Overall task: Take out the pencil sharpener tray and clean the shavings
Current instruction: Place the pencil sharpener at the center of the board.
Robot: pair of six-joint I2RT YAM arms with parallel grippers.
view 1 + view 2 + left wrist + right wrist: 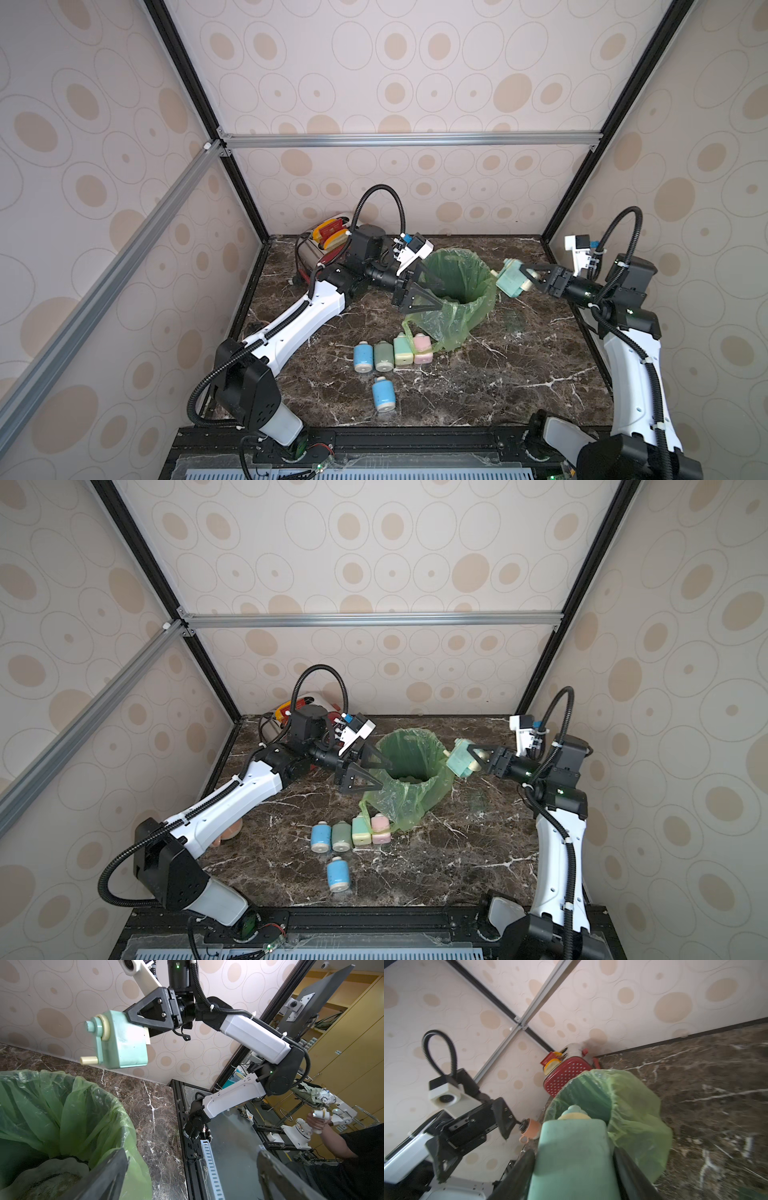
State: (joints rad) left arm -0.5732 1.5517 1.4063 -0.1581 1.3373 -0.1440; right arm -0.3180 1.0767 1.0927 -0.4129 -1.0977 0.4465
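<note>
Obs.: right fingers (153, 1024) clamped on the mint pencil sharpener (512, 279), held aloft just off the lined bin (484, 307) at its 3 o'clock rim, presumably so shavings fall inside. The left fingers (404, 300) are spread wide and empty over the 9 o'clock rim, likely placed to take the tray. Tray itself not discernible.

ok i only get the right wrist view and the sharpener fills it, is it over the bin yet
Observer: Not quite; in both top views the pencil sharpener hangs just outside the bin rim.
Operator: where's the left gripper
Observer: Open and empty, the left gripper is over the opposite rim.
Operator: anything else on the table
Observer: Five small bottles lie in front of the bin.
</note>
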